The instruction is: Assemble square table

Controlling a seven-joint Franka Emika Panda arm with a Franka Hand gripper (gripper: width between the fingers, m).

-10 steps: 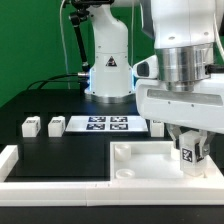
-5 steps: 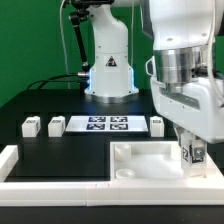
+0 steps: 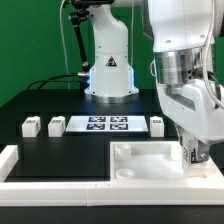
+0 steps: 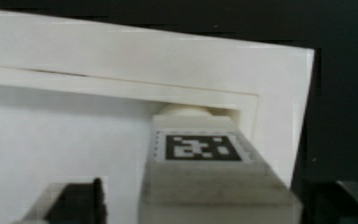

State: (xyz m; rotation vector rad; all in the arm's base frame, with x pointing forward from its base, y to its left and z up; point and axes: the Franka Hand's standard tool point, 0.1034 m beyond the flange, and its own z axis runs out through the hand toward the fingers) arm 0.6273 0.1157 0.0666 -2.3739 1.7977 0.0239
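Pincer (image 3: 193,152) jaws have spread apart since the earlier frame, releasing the leg (image 4: 202,168). It stands upright directly between them, long axis vertical, seated in a corner of the slab (image 3: 140,162) beneath.

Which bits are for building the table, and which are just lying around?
For the table: white square slab, leg block at its corner, three loose leg blocks.
Just lying about: marker board, white border rail.
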